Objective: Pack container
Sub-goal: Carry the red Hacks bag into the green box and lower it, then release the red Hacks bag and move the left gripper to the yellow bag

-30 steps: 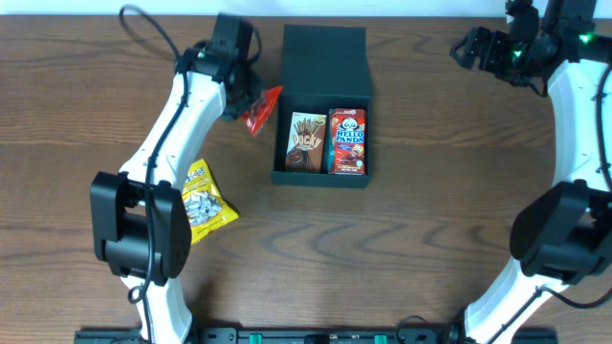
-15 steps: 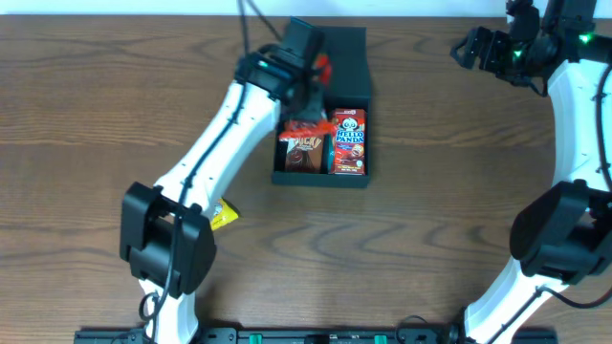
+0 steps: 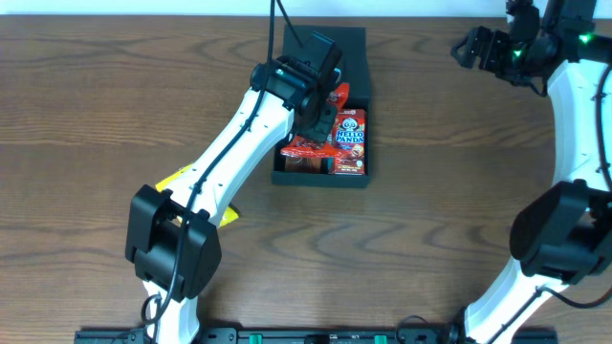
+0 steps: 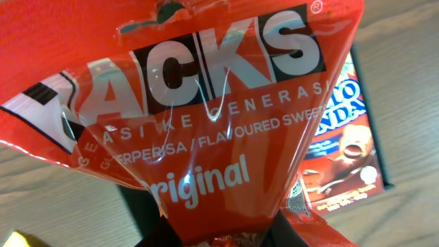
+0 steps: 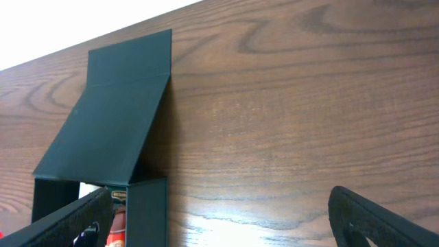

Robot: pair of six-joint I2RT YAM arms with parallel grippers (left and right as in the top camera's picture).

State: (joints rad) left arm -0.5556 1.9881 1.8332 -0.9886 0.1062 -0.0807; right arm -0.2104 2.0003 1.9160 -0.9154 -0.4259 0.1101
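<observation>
Container, one, with two snack boxes, one red packet

red packet reading "original", red box reading "HELLO PANDA"

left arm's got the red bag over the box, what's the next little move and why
Probably open the left gripper now to let the bag go. It is shut on the red bag above the open container, next to the Hello Panda box. The bag does not look settled inside yet, so a release now should let it drop in.
</observation>
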